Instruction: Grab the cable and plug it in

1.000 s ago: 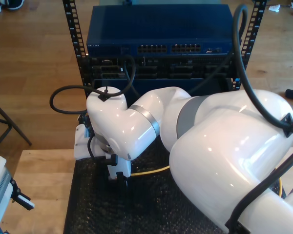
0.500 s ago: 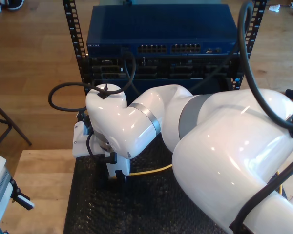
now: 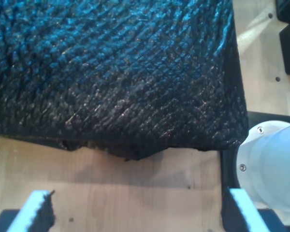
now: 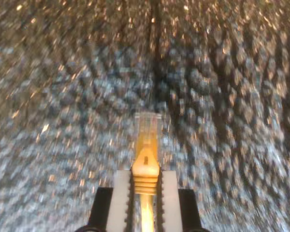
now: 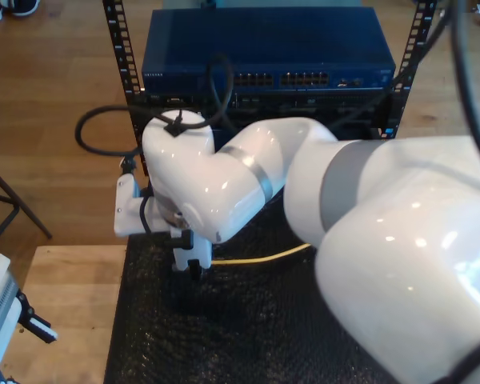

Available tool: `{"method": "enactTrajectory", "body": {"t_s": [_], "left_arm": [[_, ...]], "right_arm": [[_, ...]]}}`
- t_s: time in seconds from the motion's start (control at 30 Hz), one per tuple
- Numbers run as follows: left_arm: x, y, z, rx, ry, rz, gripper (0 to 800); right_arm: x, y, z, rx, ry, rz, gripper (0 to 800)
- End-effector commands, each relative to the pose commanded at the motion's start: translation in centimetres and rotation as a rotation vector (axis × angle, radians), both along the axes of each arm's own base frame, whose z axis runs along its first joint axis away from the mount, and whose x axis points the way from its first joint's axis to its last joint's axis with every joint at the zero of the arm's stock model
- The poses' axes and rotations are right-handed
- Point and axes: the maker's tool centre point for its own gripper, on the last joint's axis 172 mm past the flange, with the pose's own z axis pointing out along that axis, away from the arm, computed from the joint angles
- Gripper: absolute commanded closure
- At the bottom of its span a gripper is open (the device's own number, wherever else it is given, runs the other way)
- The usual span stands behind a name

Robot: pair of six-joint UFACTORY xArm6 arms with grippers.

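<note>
The second gripper (image 4: 145,205) has come up and swung back toward the rack over the last second, and the cable (image 5: 260,258) comes with it — jaws clamped on the ribbed boot just behind the plug (image 4: 148,137), which sticks out clear ahead of the fingertips (image 4: 121,198) in the second wrist view. In the exterior view the yellow line now trails across the black mat (image 5: 248,320) from under the wrist, off toward the exterior view's right. That reads as the grab done and the carry to a port begun. Ahead waits the blue switch (image 5: 264,48) at the far edge of the tabletop, its port rows (image 5: 280,79) facing the arm; a thick black arm cable (image 5: 216,88) loops right in front of them and could foul the approach. The big white arm (image 5: 224,184) itself hides much of the rack front. The first gripper (image 3: 135,212) hangs with jaws spread wide, nothing between them, over the bare tabletop (image 3: 135,183) at the mat's near edge.
</note>
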Motion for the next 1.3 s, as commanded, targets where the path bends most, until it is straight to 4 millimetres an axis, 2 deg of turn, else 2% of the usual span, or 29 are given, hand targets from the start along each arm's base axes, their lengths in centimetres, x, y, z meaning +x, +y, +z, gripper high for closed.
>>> {"method": "enactTrajectory", "body": {"t_s": [0.07, 0.2, 0.4, 0.57, 0.67, 0.8, 1.03, 1.3], "left_arm": [[0.7, -1.2, 0.4, -0.031, -0.014, 0.0, 0], [2.0, -4.3, 1.4, -0.09, -0.038, -0.027, 0], [4.3, -10.2, 3.6, -0.152, -0.025, -0.038, 0], [4.7, -14.7, 4.4, -0.198, 0.001, -0.075, 0], [6.1, -16.9, 5.0, -0.222, -0.021, -0.085, 0], [8.0, -19.4, 5.7, -0.245, -0.053, -0.087, 0], [10.8, -23.0, 7.8, -0.306, -0.064, -0.076, 0], [11.8, -25.0, 10.4, -0.357, -0.109, -0.097, 0]], "right_arm": [[0.1, -0.7, 0.9, -0.002, 0.002, 0.007, 794], [0.2, -4.4, 2.3, -0.013, 0.018, -0.021, 794], [0.1, -8.7, 6.0, 0.04, -0.015, -0.063, 794], [-1.4, -11.6, 8.1, 0.115, 0.014, -0.093, 794], [-2.6, -13.5, 9.2, 0.15, 0.072, -0.131, 794], [-4.0, -15.1, 11.0, 0.206, 0.113, -0.176, 794], [-6.3, -14.3, 14.2, 0.311, 0.113, -0.189, 794], [-7.0, -13.0, 14.9, 0.384, 0.153, -0.216, 794]]}}
